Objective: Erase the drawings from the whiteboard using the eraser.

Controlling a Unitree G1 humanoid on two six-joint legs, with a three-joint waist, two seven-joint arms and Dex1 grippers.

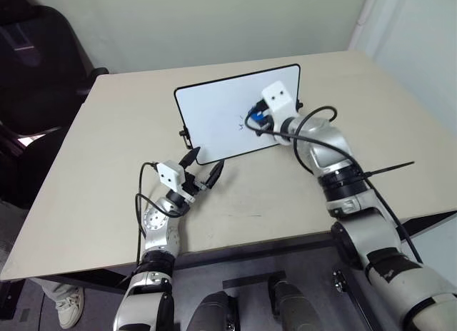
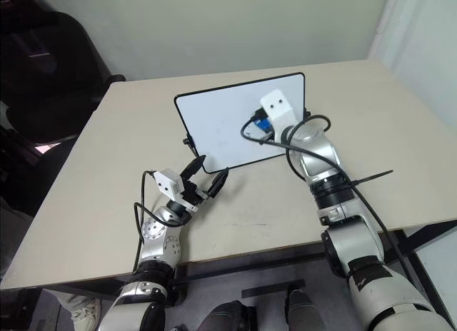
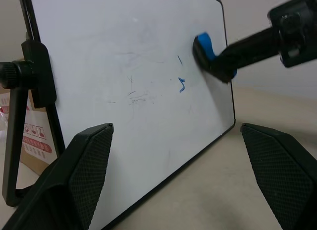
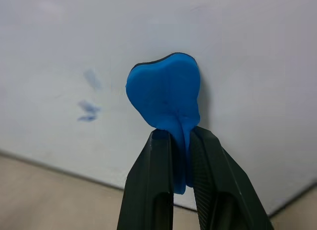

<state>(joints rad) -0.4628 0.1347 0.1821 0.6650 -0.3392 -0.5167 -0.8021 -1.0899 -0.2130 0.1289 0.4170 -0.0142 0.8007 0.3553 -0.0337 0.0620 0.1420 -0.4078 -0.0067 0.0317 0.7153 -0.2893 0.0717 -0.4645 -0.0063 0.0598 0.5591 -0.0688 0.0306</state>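
one eraser, two marks left.

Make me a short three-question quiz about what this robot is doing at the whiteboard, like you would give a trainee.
1. True or false: the right end effector is shut on the eraser.
2. Multiple choice: blue marks of the drawings remain where? A) on the whiteboard, beside the eraser; B) on the table; C) on the board's black stand.
3. Fill in: the left end effector, near the board's lower corner, has its fingers ____.

Key: 1 true; 2 A; 3 open.
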